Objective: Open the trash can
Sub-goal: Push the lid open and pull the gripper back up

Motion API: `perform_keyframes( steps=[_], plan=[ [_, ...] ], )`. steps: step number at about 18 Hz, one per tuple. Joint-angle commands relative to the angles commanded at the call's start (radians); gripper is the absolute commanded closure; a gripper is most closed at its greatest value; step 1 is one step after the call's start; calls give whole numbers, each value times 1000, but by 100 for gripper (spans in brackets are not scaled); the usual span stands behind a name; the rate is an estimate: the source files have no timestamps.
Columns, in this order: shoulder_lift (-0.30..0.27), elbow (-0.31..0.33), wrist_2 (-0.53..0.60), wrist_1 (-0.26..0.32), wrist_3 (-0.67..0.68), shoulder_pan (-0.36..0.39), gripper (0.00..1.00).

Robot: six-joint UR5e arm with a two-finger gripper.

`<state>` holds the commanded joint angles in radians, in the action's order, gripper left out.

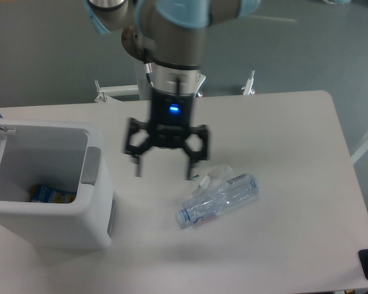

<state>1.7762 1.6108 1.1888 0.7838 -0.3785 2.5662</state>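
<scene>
The trash can (49, 202) sits at the left edge of the table (282, 153) with its lid swung up at the far left, exposing the interior and a blue packet (48, 195) inside. The opening step appears complete. The gripper (162, 171) hangs apart from the can, above the table, fingers spread and empty. A clear plastic bottle (219, 199) lies nearby.

Trash can (61, 208) sits at the tabletop's (282, 153) left edge, lid up on its far left side, a packet (49, 195) inside. Right of the trash can: gripper (164, 170) above the tabletop, then the bottle (218, 201) lying on its side.
</scene>
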Motion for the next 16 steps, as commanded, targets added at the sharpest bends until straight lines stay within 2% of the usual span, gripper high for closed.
perform_keyframes(
  steps=[3,5,9,13,16],
  plan=[
    [69,-43,24,0,-123,58,0],
    [94,-43,113,-2,-209,84,0],
    [187,-48,236,2,-429,109,0],
    [197,-42,365,34,-660,106,0],
    [200,-34,439,63,-700,100,0]
  ],
)
